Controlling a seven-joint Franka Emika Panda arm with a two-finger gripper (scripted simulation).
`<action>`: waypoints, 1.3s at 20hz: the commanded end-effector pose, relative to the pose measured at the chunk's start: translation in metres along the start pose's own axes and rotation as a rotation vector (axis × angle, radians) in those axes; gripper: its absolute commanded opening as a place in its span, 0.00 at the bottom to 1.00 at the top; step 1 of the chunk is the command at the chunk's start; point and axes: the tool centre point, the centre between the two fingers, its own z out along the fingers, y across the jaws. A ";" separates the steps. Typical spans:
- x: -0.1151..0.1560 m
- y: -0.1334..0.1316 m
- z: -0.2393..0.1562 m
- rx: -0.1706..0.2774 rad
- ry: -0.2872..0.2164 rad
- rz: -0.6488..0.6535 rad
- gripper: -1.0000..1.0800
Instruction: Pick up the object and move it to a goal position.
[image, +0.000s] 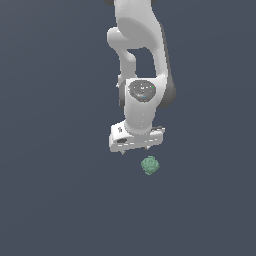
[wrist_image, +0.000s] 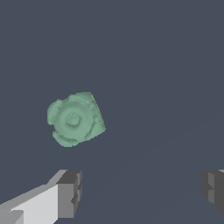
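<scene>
Exterior view: the white arm (image: 142, 60) comes down from the top centre of the frame, wrist pointing down. The gripper (image: 136, 150) sits just below frame centre, its body tilted slightly, the exterior view's left end lower than the right. Only short finger stubs show under the body in this view.

The ball (image: 150, 165), green and lumpy, lies on the flat dark grey floor (image: 50, 200), just below the gripper and a little toward the exterior view's right. Ball and gripper are apart; no contact seen.

Wrist view: the ball (wrist_image: 75, 119) shows a faceted surface with ring-like ridges around a central dimple. Two dark grey fingertips (wrist_image: 70, 194) are in frame, one on a white finger, the other cut off at the frame edge. Jaws stand wide apart, with only bare floor (wrist_image: 166, 65) between them. The gap is much wider than the ball. The ball is not between the tips; it lies ahead of them, offset toward the tip on the white finger. Gripper (wrist_image: 142, 192) holds nothing.
</scene>
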 end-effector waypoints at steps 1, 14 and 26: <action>0.009 -0.014 0.009 0.004 -0.006 -0.081 0.96; 0.036 -0.064 0.040 0.028 -0.021 -0.360 0.96; 0.036 -0.067 0.061 0.030 -0.021 -0.373 0.96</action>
